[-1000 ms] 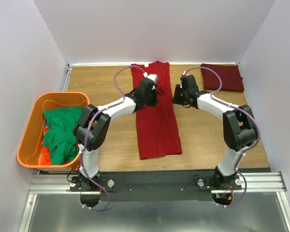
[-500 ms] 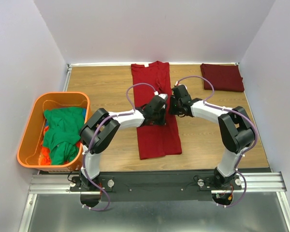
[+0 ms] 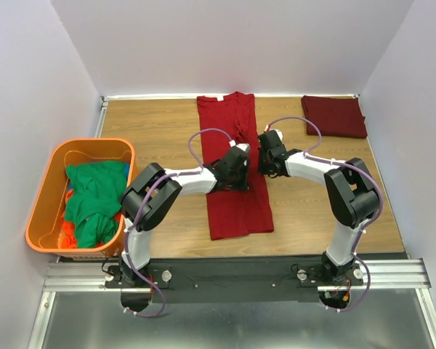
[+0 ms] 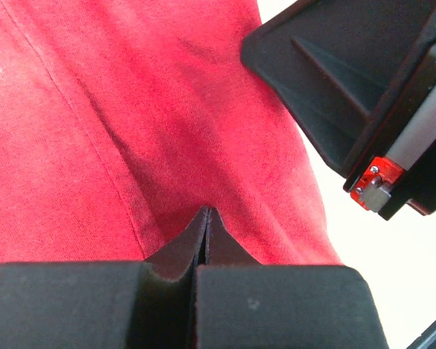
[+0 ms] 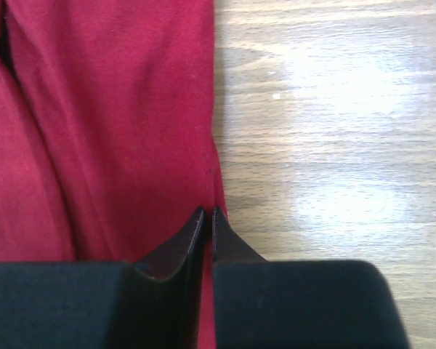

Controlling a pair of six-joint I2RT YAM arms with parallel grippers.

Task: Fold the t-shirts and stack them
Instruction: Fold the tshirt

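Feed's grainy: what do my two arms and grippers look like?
The left arm and right arm have white links, bulky black joints, and a looping purple cable each. The left gripper and right gripper have matte black wedge fingers; a small red fitting marks the right one's body.

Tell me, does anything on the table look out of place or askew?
Nothing is spilled or damaged. The red t-shirt, folded into a long strip, is puckered at its middle, and the shut jaws of the left gripper and the right gripper are down close to it. The maroon t-shirt lies folded at the far right corner.
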